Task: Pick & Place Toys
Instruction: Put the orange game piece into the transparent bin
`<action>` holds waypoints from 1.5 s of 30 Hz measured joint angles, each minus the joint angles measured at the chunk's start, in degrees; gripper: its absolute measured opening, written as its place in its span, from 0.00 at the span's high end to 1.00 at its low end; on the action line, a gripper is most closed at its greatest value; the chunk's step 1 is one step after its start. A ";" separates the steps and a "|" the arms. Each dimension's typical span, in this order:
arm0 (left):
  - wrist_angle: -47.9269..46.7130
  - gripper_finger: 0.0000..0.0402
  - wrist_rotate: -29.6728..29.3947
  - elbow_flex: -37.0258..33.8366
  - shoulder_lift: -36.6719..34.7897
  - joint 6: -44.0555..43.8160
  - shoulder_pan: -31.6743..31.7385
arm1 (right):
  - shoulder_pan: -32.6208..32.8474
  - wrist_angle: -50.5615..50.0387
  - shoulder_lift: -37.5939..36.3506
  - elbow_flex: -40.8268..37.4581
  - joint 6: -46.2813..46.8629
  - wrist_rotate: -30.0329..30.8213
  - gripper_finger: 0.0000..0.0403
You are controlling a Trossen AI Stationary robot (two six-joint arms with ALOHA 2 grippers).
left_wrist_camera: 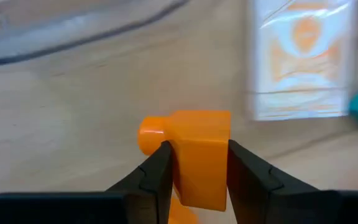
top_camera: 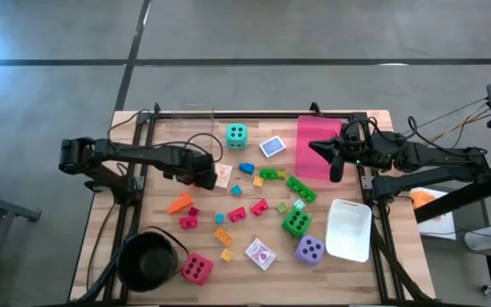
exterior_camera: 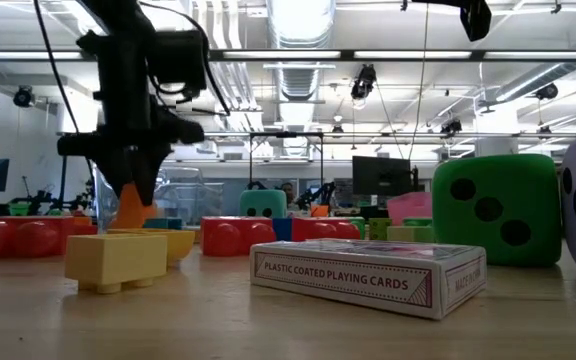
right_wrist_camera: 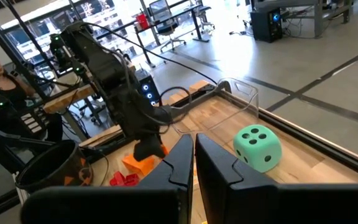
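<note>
My left gripper (left_wrist_camera: 197, 149) points down over the table's left middle (top_camera: 201, 175) and is shut on a small orange block (left_wrist_camera: 197, 134). The arm hides this block in the high view. Another orange block (top_camera: 179, 203) lies just nearer on the wood. Small coloured blocks (top_camera: 267, 175) are scattered across the middle. The teal die (top_camera: 236, 135) sits at the back. The green die (top_camera: 296, 223), purple die (top_camera: 309, 249) and pink-red die (top_camera: 196, 268) rest near the front. My right gripper (right_wrist_camera: 194, 155) is shut and empty, high over the pink tray (top_camera: 318, 145). My left gripper pinches the orange block by two opposite flat sides (left_wrist_camera: 182, 163), one finger on each. The fingers come from above, pointing down. A round stud (left_wrist_camera: 151, 134) sticks out sideways past one fingertip. The block's underside is off the wood.
A round black pot (top_camera: 150, 260) stands at the front left, a white tray (top_camera: 349, 228) at the right, a clear tray (top_camera: 186, 119) at the back left. An orange-printed card pack (left_wrist_camera: 303, 59) lies beside my left gripper. Another card pack (exterior_camera: 368, 275) lies near the front.
</note>
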 joint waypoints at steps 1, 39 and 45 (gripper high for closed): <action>0.00 0.70 -0.05 0.00 -0.97 -0.61 -0.32 | 0.00 0.00 0.00 0.00 0.01 0.00 0.96; -8.02 0.71 -1.69 12.55 -3.01 18.09 23.79 | 0.02 -0.46 0.02 0.00 -0.15 0.00 0.96; -7.96 0.71 -1.34 12.55 3.45 21.40 23.79 | 0.02 -0.46 0.02 0.00 -0.15 0.00 0.96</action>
